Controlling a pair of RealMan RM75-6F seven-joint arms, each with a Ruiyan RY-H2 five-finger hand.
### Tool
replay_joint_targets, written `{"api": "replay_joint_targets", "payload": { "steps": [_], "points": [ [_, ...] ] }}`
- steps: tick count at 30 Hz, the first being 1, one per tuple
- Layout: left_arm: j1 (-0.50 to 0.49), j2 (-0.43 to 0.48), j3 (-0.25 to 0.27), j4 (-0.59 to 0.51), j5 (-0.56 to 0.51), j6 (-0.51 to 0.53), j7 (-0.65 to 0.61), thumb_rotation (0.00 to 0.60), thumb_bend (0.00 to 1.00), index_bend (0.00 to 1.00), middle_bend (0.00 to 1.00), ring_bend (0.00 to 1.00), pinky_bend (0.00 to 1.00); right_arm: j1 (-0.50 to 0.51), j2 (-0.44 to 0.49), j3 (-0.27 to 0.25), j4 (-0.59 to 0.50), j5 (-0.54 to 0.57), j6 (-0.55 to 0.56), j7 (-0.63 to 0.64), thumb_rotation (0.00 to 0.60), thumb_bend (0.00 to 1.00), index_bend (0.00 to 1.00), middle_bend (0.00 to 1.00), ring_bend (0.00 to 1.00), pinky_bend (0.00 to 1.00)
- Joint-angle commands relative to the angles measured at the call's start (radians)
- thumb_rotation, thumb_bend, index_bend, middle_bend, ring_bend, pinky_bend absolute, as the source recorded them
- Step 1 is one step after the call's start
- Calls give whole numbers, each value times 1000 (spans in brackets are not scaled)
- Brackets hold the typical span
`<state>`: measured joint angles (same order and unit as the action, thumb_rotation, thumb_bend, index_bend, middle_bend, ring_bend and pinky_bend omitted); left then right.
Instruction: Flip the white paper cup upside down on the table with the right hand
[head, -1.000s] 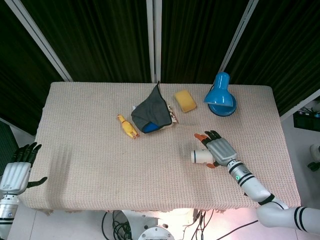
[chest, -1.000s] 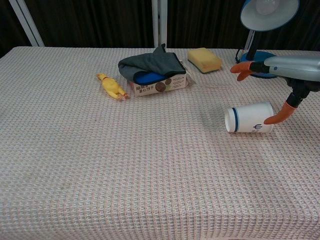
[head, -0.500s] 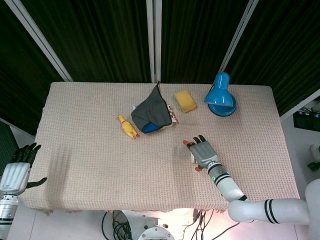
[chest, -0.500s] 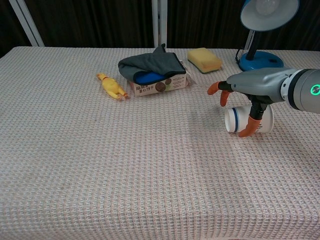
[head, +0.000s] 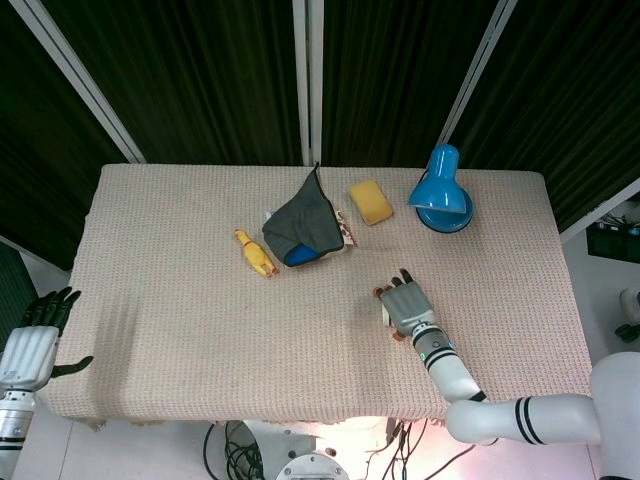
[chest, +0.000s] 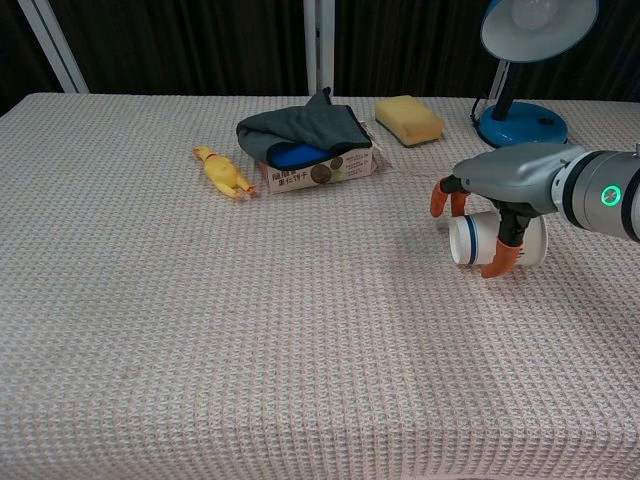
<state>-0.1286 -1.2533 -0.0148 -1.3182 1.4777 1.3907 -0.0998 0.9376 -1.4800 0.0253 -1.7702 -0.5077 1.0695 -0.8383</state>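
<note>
R hand (chest: 497, 188) curled over sideways paper cup (chest: 478, 241), fingers wrapping it; grip unclear

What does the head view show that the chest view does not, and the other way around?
Only the head view shows the left hand, off the table's left edge, holding nothing, and the full table outline.

Only the chest view shows the cup clearly: on its side, rim toward the right, with fingers curled around it.

Both show the right hand over the cup, the lamp, sponge, yellow toy and grey cloth.
</note>
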Motion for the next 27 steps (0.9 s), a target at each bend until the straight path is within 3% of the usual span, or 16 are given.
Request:
{"api": "replay_joint_targets", "payload": {
  "steps": [1,9,19,23,27],
  "points": [
    [1,-1,0,2,-1,0,-2,600,81,39,7,0,91,0,-7,-2,5,0,10,-5,600,49,314,347,190,38],
    [0,-3,0,4,-2,-3,-3,600,81,39,7,0,91,-3,-19,-6,18,-9,38,-20,600,83,411,395,268,48],
    [-1,-5,0,8,-3,-9,-5,600,80,39,7,0,91,-34,-17,4,25,-107,50,38,600,139,555,464,377,62],
    [-2,-6,0,9,-2,-11,-7,600,81,39,7,0,91,-72,10,27,9,-221,48,159,600,141,559,466,381,62],
    [-5,-8,1,13,-3,-17,-7,600,80,39,7,0,91,-161,18,44,45,-469,89,428,600,138,568,469,384,66]
  ]
}}
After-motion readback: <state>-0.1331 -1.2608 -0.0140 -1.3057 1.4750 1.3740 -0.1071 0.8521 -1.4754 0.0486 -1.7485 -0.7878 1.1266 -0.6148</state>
